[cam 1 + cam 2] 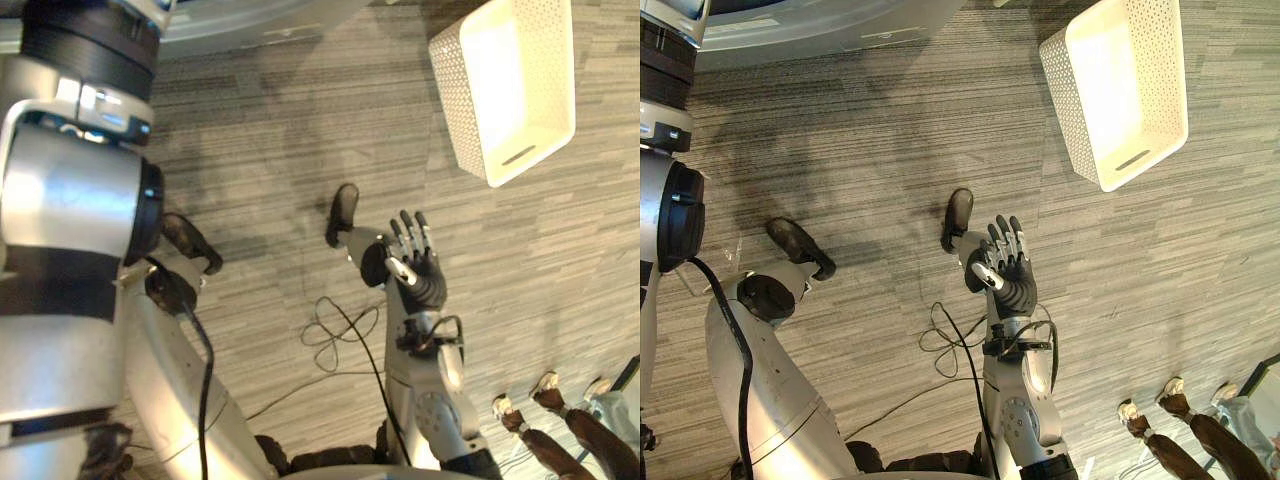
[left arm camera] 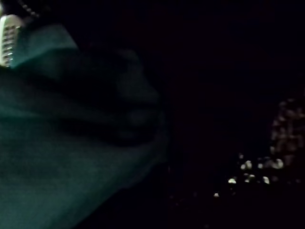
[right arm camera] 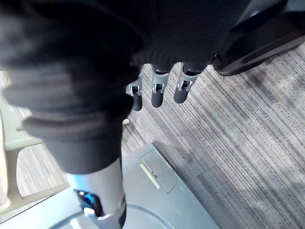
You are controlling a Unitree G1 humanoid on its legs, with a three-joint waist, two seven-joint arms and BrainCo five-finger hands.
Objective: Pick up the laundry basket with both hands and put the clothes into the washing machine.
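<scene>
**seat the clothes deep, keep the right hand out of it**

i judge the load is going into the washing machine [image 1: 230, 25] now. the laundry basket [image 1: 458, 100] sits on the floor [image 1: 270, 150], up and to my right, well apart from both arms, and its bright inside looks bare. the left arm [image 1: 70, 200] reaches up toward the machine. what the left hand is doing i cannot tell. the right hand [image 1: 418, 262] hangs over the carpet between the machine and me, its fingers straight and slightly apart, holding nothing.

to do this well i'd push the cloth well past the door lip. then i'd draw the arm out straight and slow so nothing trails out with it. the right hand should keep clear of the opening, and of the person's feet [image 1: 545, 390] at the lower right.

the left wrist view gives what the head views lack: a dark space with a fold of teal cloth [image 2: 71, 157] close to the lens, likely the drum's inside. the right wrist view adds the right hand's fingers [image 3: 158, 93] pointing at the carpet. it also shows a grey panel with a small flap [image 3: 159, 176] and a cream frame beside it. the head views give the overall layout.
</scene>
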